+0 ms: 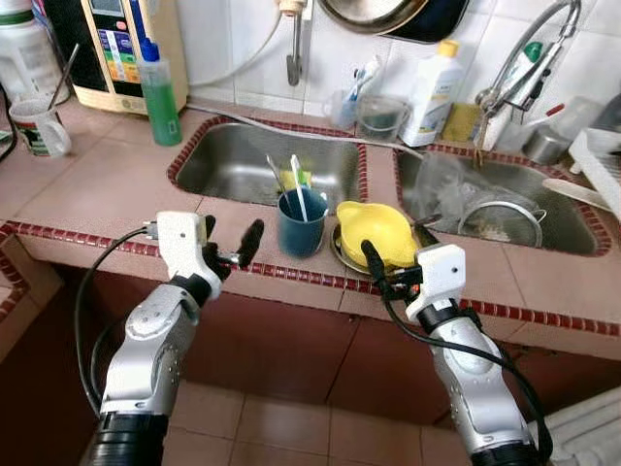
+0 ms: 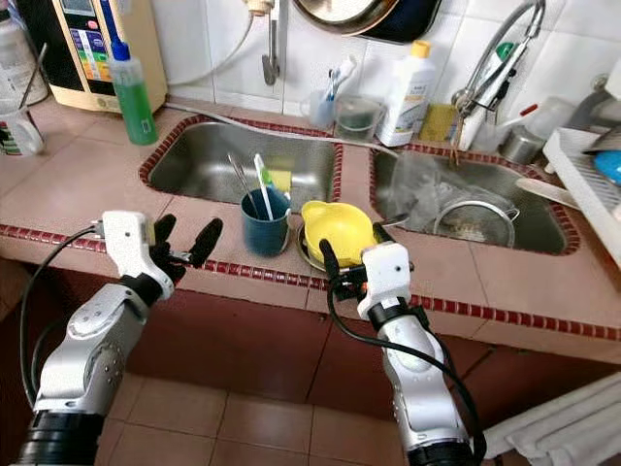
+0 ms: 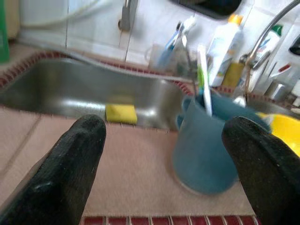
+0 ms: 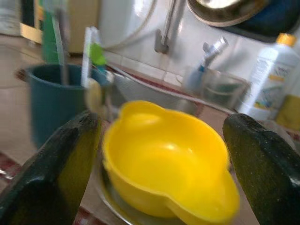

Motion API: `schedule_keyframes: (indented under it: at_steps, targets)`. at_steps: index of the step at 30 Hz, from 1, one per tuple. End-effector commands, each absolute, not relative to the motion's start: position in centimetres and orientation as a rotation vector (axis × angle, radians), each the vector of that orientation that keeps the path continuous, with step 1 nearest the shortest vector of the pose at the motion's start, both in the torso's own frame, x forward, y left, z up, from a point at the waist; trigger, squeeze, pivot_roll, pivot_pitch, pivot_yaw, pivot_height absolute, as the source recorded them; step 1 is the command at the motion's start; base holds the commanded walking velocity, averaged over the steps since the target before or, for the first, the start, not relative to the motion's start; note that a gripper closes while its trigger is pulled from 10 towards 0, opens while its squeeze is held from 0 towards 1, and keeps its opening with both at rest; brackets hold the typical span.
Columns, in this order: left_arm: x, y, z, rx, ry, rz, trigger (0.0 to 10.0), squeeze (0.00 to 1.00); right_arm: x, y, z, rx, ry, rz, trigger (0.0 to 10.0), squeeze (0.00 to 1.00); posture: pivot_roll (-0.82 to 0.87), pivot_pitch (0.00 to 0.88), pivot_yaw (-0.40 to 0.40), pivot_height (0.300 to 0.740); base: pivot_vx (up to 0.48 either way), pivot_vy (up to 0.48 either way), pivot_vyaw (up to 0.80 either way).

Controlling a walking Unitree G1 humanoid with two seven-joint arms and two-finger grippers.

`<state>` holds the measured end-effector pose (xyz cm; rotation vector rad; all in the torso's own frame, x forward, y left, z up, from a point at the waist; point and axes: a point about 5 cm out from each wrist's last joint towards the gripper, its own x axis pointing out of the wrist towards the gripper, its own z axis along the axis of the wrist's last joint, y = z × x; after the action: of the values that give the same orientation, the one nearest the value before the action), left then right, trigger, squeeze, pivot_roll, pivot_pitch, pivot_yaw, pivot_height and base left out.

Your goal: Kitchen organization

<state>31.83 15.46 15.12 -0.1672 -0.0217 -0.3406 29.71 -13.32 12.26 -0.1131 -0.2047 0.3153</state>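
At desk front edge, on strip between sinks: yellow plastic bowl (image 1: 375, 231) on metal plate (image 2: 312, 254), beside blue cup (image 1: 301, 222). Right end effector (image 2: 346, 266) wide open, empty, facing bowl; left end effector (image 1: 231, 245) open, empty, near cup. Bowl likely light, stiff, slick; pinch rim

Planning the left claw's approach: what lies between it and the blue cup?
Only bare pink countertop lies between the open left claw and the blue cup; the left wrist view shows the same clear stretch.
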Motion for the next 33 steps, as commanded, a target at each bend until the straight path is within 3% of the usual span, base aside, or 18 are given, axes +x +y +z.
schedule_keyframes:
  at_steps: [1,19,33]
  targets:
    - [32.2,14.7,15.9,-0.145,-0.032,-0.398,10.0,0.00,29.7,-13.3,13.1,-0.124,-0.235,0.333,10.0,0.00,-0.07,0.000,-0.077,0.740,0.000,0.000,0.00]
    - [36.2,9.3,17.6,-0.145,-0.001,-0.578,10.0,0.00,28.1,-13.7,13.2,-0.163,-0.227,0.397,10.0,0.00,-0.12,0.000,-0.051,0.740,0.000,0.000,0.00]
    - [38.8,7.7,18.6,-0.148,0.057,-0.530,10.0,0.00,26.7,-12.8,13.1,-0.157,-0.208,0.450,10.0,0.00,-0.15,0.009,-0.033,0.740,0.000,0.000,0.00]
